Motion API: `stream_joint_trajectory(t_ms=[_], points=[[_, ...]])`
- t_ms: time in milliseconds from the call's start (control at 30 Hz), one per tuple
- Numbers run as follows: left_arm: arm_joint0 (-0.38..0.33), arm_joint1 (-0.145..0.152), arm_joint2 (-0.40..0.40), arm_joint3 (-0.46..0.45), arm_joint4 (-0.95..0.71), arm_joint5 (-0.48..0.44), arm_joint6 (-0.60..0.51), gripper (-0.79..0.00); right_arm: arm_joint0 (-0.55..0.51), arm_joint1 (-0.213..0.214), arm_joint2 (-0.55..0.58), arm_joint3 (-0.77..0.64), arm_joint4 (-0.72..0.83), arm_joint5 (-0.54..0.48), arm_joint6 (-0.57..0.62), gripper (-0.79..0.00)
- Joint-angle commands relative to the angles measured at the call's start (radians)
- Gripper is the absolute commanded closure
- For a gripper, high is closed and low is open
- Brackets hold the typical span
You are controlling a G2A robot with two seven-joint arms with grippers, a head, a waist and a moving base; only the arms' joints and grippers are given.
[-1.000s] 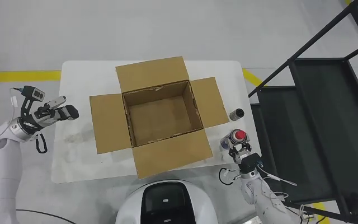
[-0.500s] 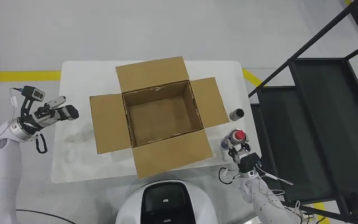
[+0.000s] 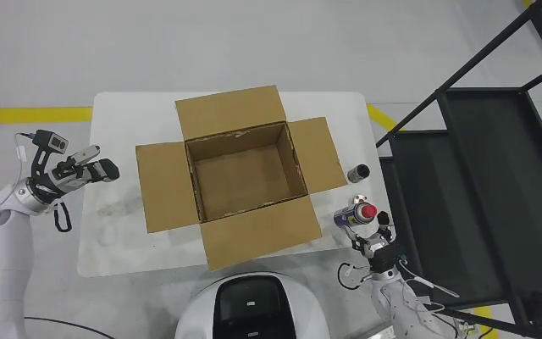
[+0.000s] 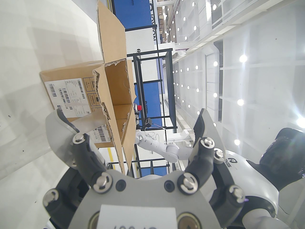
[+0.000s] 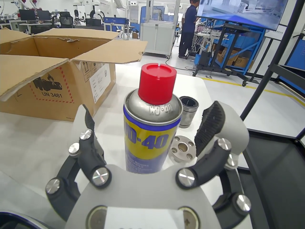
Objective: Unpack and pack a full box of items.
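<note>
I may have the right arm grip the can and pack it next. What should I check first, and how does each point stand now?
1. Can upright: ok.
2. Can centred in the right gripper, jaws open on either side: ok.
3. Flange and bushing clear of the jaws: cannot tell; the flange lies close beside one.
4. Box open, flaps out, nothing inside: ok.
5. Left gripper apart from the box, open: ok.

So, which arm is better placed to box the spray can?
Right. The right gripper, open, flanks the spray can beside the box; the left gripper hangs empty beyond the box's opposite side.
</note>
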Motion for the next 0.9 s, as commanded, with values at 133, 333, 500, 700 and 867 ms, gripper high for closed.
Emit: stream_joint_trajectory(t_ms=[133,333,500,700,867], points=[[0.0,0.0,0.0,0.0,0.0,0.0,0.0,-0.785,-0.111,0.021,0.067,-0.139,-0.012,-0.025,0.171,-0.785],[0.0,0.0,0.0,0.0,0.0,0.0,0.0,-0.785,-0.093,0.02,0.06,-0.152,-0.009,-0.04,0.283,-0.785],[0.0,0.0,0.0,0.0,0.0,0.0,0.0,-0.785,-0.035,0.014,0.034,-0.099,-0.012,-0.044,0.346,-0.785],[0.0,0.0,0.0,0.0,0.0,0.0,0.0,-0.785,0.005,0.005,0.011,-0.067,0.01,-0.043,0.362,-0.73],[0.0,0.0,0.0,0.0,0.0,0.0,0.0,-0.785,0.021,0.002,0.01,-0.054,0.021,-0.042,0.348,0.0]])
